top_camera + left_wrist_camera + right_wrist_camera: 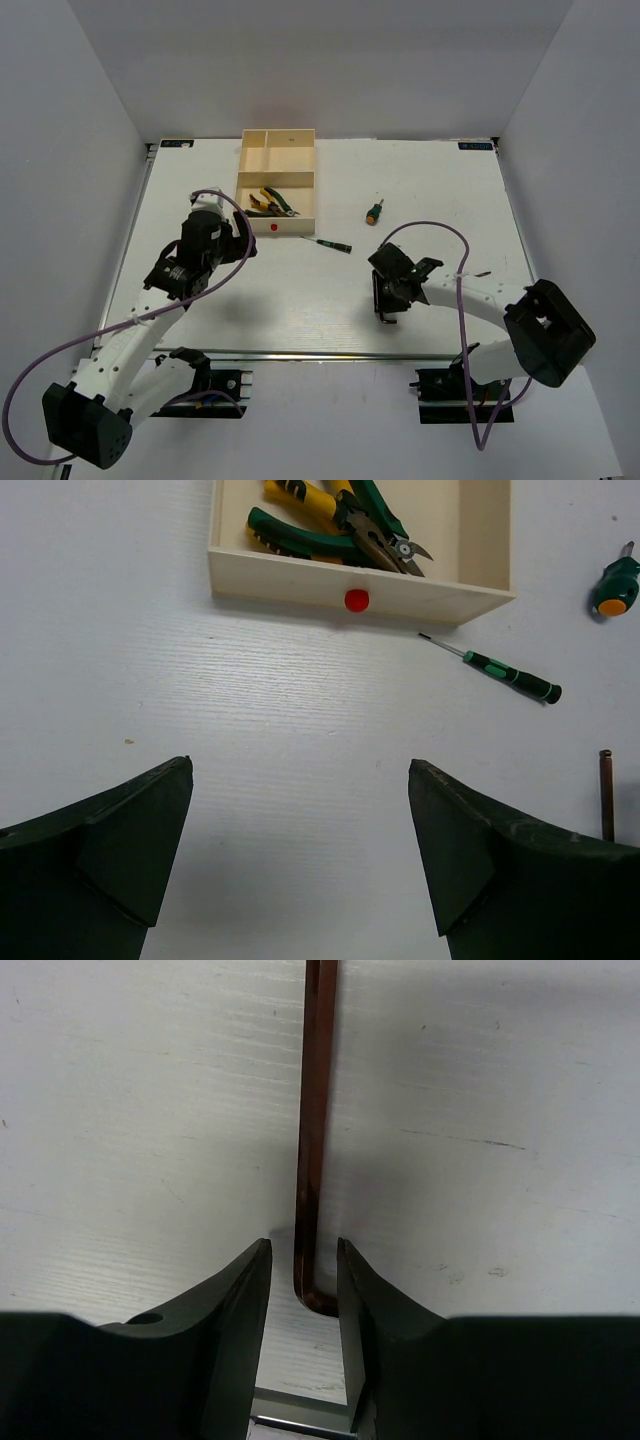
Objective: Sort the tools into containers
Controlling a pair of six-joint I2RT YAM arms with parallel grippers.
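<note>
**Operator:** What is my right arm doing?

**Spotter:** Your right gripper (300, 1260) is sitting low over the table (440, 190), and its jaws are standing narrowly apart on either side of a dark hex key (318, 1110). The key is lying flat on the table, with its bend between the fingers (235, 1310) and its long shaft pointing away from your wrist. A gap is showing on one side. On the other side I cannot tell whether the finger is touching the key.

**Operator:** And the left?

**Spotter:** Your left gripper (300, 770) is hovering over bare table with its jaws spread wide and gripping nothing. It is facing the cream tray (280, 575) just beyond it.

**Operator:** Where are the tools lying?

**Spotter:** The yellow-handled pliers (305, 502) and green-handled pliers (300, 542) are lying crossed in the compartment behind the wall carrying the red dot (356, 600). The thin screwdriver (510, 673) is lying on the table just beside the tray's near right corner. The stubby screwdriver (615, 585) is sitting farther right, apart from the tray.
</note>
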